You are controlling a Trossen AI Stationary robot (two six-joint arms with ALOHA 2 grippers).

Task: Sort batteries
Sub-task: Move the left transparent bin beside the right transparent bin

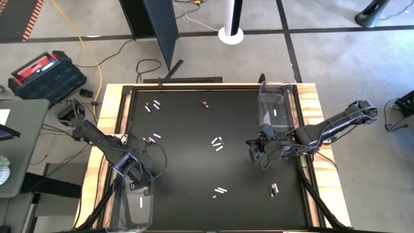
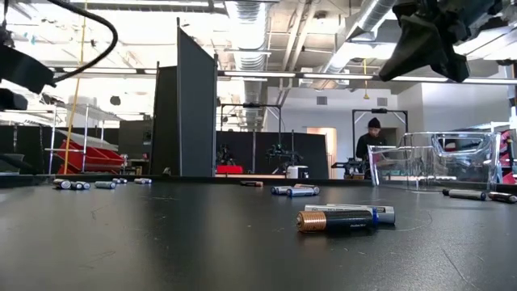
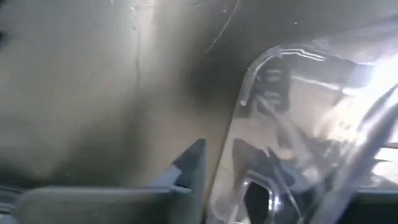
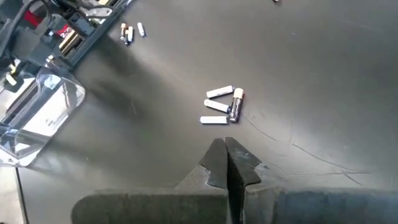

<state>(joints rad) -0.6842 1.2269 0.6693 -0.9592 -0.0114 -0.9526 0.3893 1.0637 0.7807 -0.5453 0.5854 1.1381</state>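
Sorting has barely begun: each clear bin (image 1: 275, 110) holds one white cell, while most batteries (image 1: 217, 144) lie scattered on the tabletop (image 1: 187, 168). Right end effector (image 4: 225, 163) hovers empty, fingers together; left end effector's (image 1: 137, 178) fingers: cannot tell

tabletop (image 1: 187, 149): matte black, pale wood edging at left and right sides
batteries (image 1: 217, 144): white or silver, some dark with copper-orange ends
nearest battery (image 2: 335, 221): dark body, copper-gold end band, in low view
cell just behind it (image 2: 363, 211): silver with blue band
bins (image 1: 277, 103): clear plastic, one white cell inside each
fingers (image 4: 227, 163): dark grey, right wrist view
toolbox (image 1: 45, 74): dark case, red insert, on floor far left
cable (image 1: 90, 45): yellow, on grey floor
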